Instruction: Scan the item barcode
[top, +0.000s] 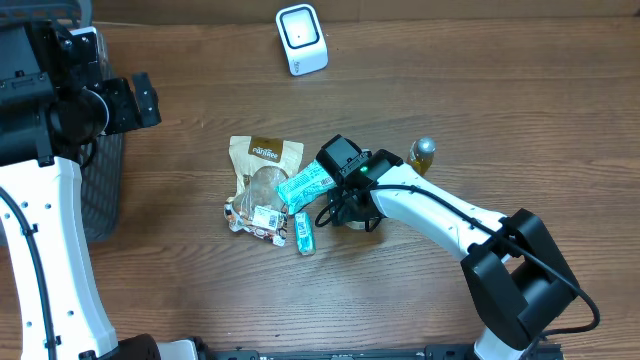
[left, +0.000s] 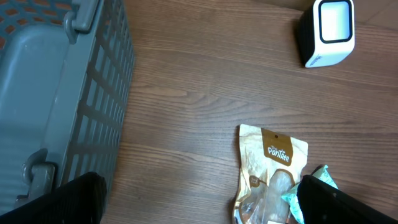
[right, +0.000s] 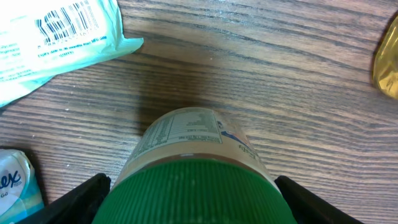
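A jar with a green ribbed lid (right: 193, 186) stands upright on the wooden table, its label facing away. My right gripper (right: 193, 202) is open and straddles the lid, with one finger on each side and a small gap showing. From overhead the right gripper (top: 352, 208) covers the jar. A teal packet (right: 56, 37) lies barcode up just beyond the jar, also seen from overhead as the teal packet (top: 305, 185). The white scanner (top: 301, 38) stands at the table's far edge. My left gripper (left: 205, 208) is open and empty, near the basket.
A brown snack pouch (top: 262, 165) and a small tissue pack (top: 304, 232) lie left of the jar. A silver-capped bottle (top: 423, 155) stands to its right. A grey slatted basket (left: 56, 93) sits at the table's left edge.
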